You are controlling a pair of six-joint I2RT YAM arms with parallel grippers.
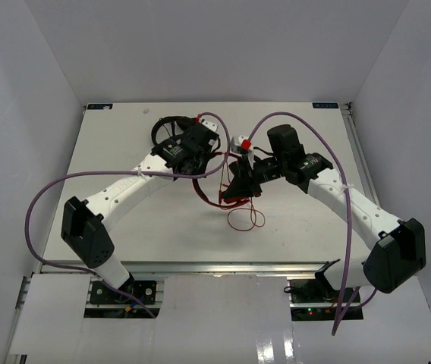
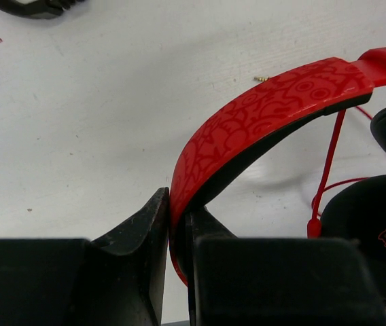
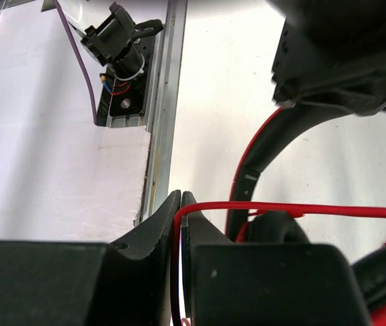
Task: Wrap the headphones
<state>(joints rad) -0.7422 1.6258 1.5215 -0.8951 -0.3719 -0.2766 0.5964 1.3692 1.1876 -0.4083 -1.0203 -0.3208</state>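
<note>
The red headphones hang between my two grippers above the table's middle. My left gripper is shut on the patterned red headband, which rises from between its fingers. A black-padded earcup sits at the right of that view. My right gripper is shut on the thin red cable, which leaves its fingertips and runs right, next to the headband. A loose loop of cable lies on the table below. The gold jack plug lies on the table.
All-black headphones lie at the back, just behind my left wrist. A small white and red camera sits on each of my wrists. The table's metal front rail and an arm base show in the right wrist view.
</note>
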